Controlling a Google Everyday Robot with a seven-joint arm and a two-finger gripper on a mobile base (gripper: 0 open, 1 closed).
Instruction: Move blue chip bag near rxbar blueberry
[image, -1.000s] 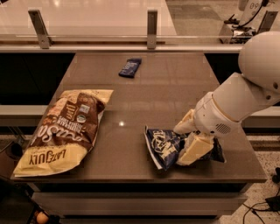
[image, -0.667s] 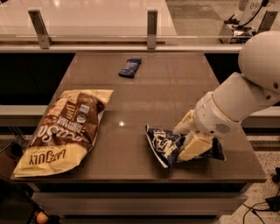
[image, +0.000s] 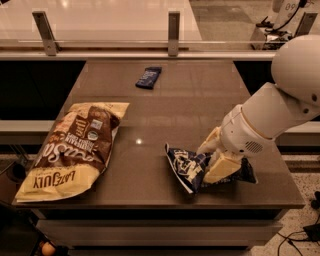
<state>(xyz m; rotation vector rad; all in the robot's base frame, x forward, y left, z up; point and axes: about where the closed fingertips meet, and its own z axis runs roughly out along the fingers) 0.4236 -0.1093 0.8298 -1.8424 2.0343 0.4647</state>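
Observation:
The blue chip bag (image: 187, 167) is a crinkled navy foil bag with white lettering, lying near the table's front edge at the right. My gripper (image: 214, 159) is down on the bag's right half, its pale fingers (image: 223, 167) closed around the foil. The white arm reaches in from the right. The rxbar blueberry (image: 148, 77) is a small flat dark blue bar lying far back on the table, left of centre, well apart from the bag.
A large brown-and-yellow bag (image: 74, 147) lies at the front left of the table (image: 180, 105). A rail with metal posts (image: 173, 27) runs behind the table's far edge. The table's front edge is just below the chip bag.

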